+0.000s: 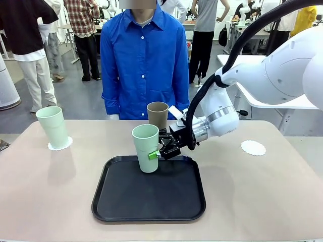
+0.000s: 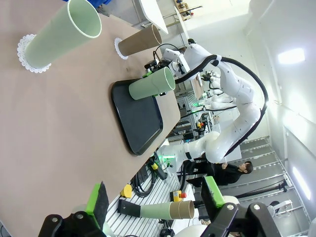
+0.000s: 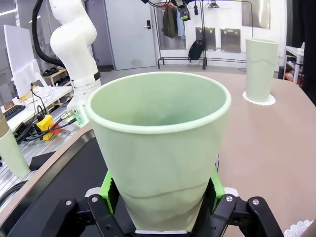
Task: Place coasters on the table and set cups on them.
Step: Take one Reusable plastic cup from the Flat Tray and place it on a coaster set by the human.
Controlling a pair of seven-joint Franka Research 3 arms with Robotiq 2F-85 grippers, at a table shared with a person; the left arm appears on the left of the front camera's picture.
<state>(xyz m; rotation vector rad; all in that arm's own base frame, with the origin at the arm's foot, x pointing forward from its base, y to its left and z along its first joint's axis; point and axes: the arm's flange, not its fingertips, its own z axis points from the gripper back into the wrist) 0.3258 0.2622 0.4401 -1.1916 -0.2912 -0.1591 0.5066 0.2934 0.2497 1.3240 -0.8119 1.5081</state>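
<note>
My right gripper point(image 1: 159, 150) is shut on a pale mint cup point(image 1: 144, 141), gripping it low on its side over the far part of the black tray point(image 1: 151, 201). In the right wrist view the green pads point(image 3: 106, 185) press both sides of that cup point(image 3: 158, 133). A second mint cup point(image 1: 54, 126) stands on a coaster point(image 1: 60, 146) at the table's far left. The brown cup point(image 1: 157, 113) stands behind the tray, on a coaster point(image 2: 118, 48). One bare coaster point(image 1: 253, 147) lies at the right. My left gripper point(image 2: 154, 197) is open, high off the table.
A person in a blue shirt point(image 1: 144, 55) stands at the far side of the beige table point(image 1: 262, 191). A white table point(image 1: 262, 101) stands behind my right arm. Bare tabletop lies left and right of the tray.
</note>
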